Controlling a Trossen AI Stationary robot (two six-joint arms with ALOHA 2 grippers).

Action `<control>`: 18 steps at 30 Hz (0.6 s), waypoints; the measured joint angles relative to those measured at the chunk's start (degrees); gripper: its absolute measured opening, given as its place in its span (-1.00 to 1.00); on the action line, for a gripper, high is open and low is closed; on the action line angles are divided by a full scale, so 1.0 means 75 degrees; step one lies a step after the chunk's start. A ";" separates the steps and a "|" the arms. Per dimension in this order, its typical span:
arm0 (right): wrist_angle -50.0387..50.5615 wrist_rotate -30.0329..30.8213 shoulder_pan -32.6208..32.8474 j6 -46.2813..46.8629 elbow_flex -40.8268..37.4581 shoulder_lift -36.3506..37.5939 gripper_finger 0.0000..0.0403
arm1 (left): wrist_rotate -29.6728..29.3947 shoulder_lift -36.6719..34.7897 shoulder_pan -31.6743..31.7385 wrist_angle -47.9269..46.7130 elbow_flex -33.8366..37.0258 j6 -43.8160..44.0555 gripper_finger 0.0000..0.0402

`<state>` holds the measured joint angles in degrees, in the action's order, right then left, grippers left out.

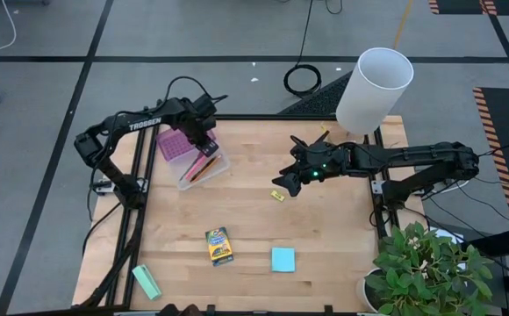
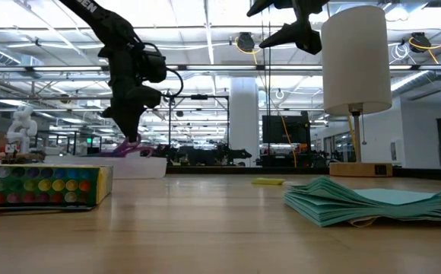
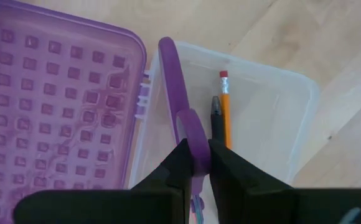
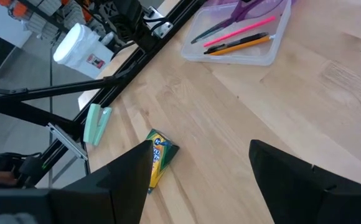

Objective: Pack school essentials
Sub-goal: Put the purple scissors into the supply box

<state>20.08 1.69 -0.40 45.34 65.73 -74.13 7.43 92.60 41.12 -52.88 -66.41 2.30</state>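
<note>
A clear pencil box (image 1: 206,167) with its purple lid (image 3: 56,106) folded open sits at the table's far left. Inside lie an orange pencil (image 3: 225,106), a black pen (image 3: 216,121) and a pink pen (image 4: 239,32). My left gripper (image 3: 196,155) stands over the box, shut on the purple-handled scissors (image 3: 180,93). My right gripper (image 1: 291,180) hangs open above the table's middle, holding nothing. A tiny yellow piece (image 1: 277,195) lies just below it. The crayon box (image 1: 219,246) and the cyan sticky-note pad (image 1: 283,259) lie flat nearer the front edge. My left gripper pinches the scissors' purple handle loop (image 3: 195,138) between its two fingers, coming from above and pointing down into the clear box. The loop runs out along the box's lid side. The fingers hide the scissors' other end, and whether it rests on the box floor I cannot tell.
A mint-green block (image 1: 146,282) lies at the near left corner. A white lamp shade (image 1: 373,88) stands at the far right corner, and a potted plant (image 1: 430,272) at the near right. Bare wood lies between the pencil box and the crayon box.
</note>
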 joint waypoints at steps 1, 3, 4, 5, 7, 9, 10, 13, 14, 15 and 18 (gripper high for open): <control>0.0000 0.0005 0.0000 -0.0007 0.0000 0.0000 0.28 | -0.0001 0.0000 0.0000 0.0000 0.0000 0.0066 -0.77; 0.0000 0.0022 0.0000 -0.0029 0.0000 0.0000 0.28 | 0.0000 -0.0002 -0.0005 0.0000 0.0000 0.0184 -0.77; 0.0000 0.0023 0.0000 -0.0029 0.0000 0.0000 0.28 | 0.0002 -0.0003 -0.0018 0.0000 0.0000 0.0201 -0.77; 0.0000 0.0026 0.0000 -0.0030 0.0000 0.0000 0.28 | -0.0001 -0.0003 -0.0034 0.0000 0.0000 0.0199 -0.77; 0.0000 0.0026 0.0000 -0.0069 0.0000 0.0000 0.28 | -0.0007 -0.0003 -0.0050 0.0002 0.0001 0.0145 -0.77; 0.0000 0.0044 0.0000 -0.0090 0.0000 0.0000 0.28 | -0.0116 -0.0012 -0.0061 0.0147 0.0072 0.0092 -0.77; 0.0000 0.0128 0.0002 -0.0112 0.0000 0.0000 0.28 | -0.0181 -0.0012 -0.0069 0.0212 0.0135 0.0094 -0.77; -0.0002 0.0201 0.0000 -0.0115 0.0000 0.0000 0.28 | -0.0205 -0.0009 -0.0093 0.0261 0.0290 0.0149 -0.77; 0.0000 0.0202 0.0000 -0.0117 0.0000 0.0000 0.28 | -0.0202 -0.0010 -0.0094 0.0241 0.0320 0.0153 -0.77; 0.0000 0.0204 0.0000 -0.0117 0.0000 0.0000 0.28 | -0.0199 -0.0012 -0.0101 0.0208 0.0356 0.0156 -0.77; -0.0002 0.0201 0.0000 -0.0117 0.0000 0.0000 0.28 | -0.0170 -0.0009 -0.0151 0.0181 0.0472 0.0170 -0.77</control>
<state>20.06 3.20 -0.40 44.47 65.73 -74.13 6.15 92.53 39.99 -51.53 -62.87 3.57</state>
